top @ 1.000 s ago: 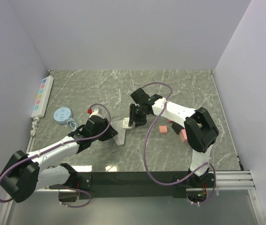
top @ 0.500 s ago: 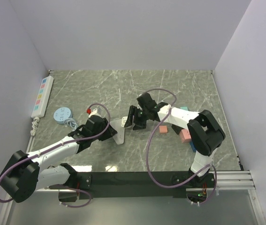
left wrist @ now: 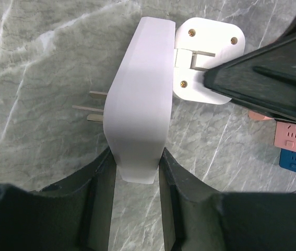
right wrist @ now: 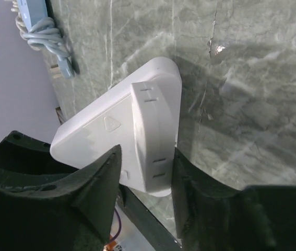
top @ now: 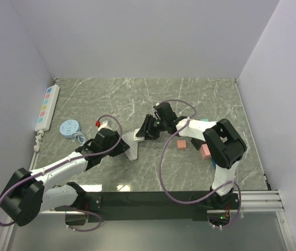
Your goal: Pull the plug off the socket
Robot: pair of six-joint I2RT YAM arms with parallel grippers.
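Note:
A white socket adapter [top: 131, 148] is held up above the marble table with its metal prongs [left wrist: 93, 107] sticking out on one side. My left gripper [top: 122, 148] is shut on its near end, with the body [left wrist: 140, 104] pinched between my fingers [left wrist: 102, 172]. A white plug [left wrist: 205, 63] sits against the socket's far side and looks joined to it. My right gripper [top: 143, 133] is still closing on the plug [right wrist: 155, 136], one finger on each side. The socket [right wrist: 101, 130] shows just behind it.
A white power strip [top: 47, 106] lies along the left wall, with a round blue device [top: 69, 127] and a small red object [top: 98, 124] near it. Pink blocks [top: 181, 144] [top: 205, 151] and a teal block [top: 204, 121] sit right of the plug, under the right arm.
My right gripper has moved in low and to the left, and its fingers now sit round the plug. The left arm and the socket have stayed put.

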